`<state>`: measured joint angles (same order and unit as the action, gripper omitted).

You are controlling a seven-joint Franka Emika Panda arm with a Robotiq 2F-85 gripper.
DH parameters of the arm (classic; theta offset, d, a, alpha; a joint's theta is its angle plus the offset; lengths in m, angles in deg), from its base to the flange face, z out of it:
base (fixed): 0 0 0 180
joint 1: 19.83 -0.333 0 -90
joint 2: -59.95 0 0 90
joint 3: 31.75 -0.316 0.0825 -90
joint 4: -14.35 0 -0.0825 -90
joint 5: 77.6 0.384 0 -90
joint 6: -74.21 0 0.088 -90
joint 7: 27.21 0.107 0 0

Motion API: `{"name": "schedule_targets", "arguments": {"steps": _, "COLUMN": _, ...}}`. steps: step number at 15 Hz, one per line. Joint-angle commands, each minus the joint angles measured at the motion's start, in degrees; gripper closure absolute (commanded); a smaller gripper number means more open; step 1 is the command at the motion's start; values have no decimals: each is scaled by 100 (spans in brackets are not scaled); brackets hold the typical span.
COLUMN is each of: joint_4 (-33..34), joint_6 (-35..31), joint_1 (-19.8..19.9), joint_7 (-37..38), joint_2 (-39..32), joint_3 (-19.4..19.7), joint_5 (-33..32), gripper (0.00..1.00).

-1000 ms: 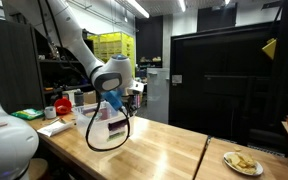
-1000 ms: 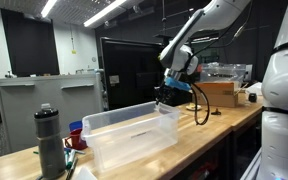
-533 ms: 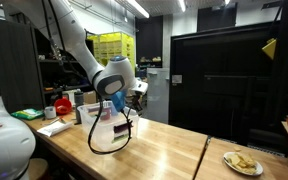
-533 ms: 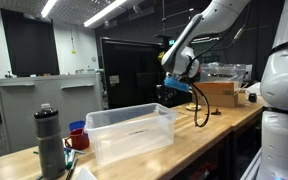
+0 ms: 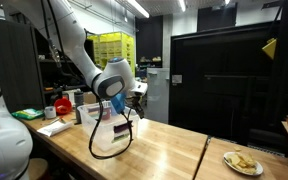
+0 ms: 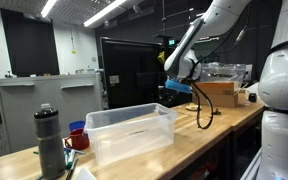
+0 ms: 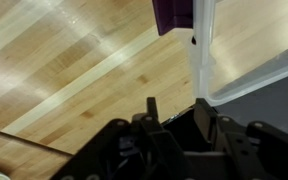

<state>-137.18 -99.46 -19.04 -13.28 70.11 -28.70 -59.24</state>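
1. Wrist view: claw [image 7: 177, 106] partly open, gripping nothing, bare wooden bench [image 7: 74, 70] visible between its fingers.
2. Hovers above the clear plastic bin [image 7: 256, 76] corner, purple object [image 7: 174, 14] just beside that rim; height likely keeps fingers clear of the wall.

1. Wooden bench top [image 5: 174, 150]: pale glossy planks, running from near left to far right in an exterior view.
2. Black double-door enclosure [image 5: 224, 80]: behind the bench, right.
3. Ceiling strip lights [image 5: 136, 8]: lit.
4. Yellow bins [image 5: 111, 45]: far left, on shelving.
5. Grey cabinet [image 6: 24, 100]: left in an exterior view, below a dark wall panel [image 6: 29, 45].
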Motion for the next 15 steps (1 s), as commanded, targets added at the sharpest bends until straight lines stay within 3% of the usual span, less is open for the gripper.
{"name": "schedule_targets", "arguments": {"steps": 1, "joint_4": -374, "joint_6": 125, "joint_1": 139, "joint_7": -137, "joint_2": 544, "joint_3": -132, "joint_5": -486, "gripper": 25}}
{"name": "schedule_targets", "arguments": {"steps": 5, "joint_4": -624, "joint_6": 493, "joint_1": 245, "joint_7": -318, "joint_2": 1066, "joint_3": -210, "joint_5": -1058, "gripper": 0}}
{"name": "schedule_targets", "arguments": {"steps": 11, "joint_4": -884, "joint_6": 1737, "joint_1": 158, "joint_7": -1072, "joint_2": 1956, "joint_3": -231, "joint_5": -1723, "gripper": 0}}
{"name": "schedule_targets", "arguments": {"steps": 15, "joint_4": -759, "joint_6": 2503, "joint_1": 30, "joint_7": -1397, "joint_2": 2168, "joint_3": -514, "joint_5": -2164, "gripper": 0}}
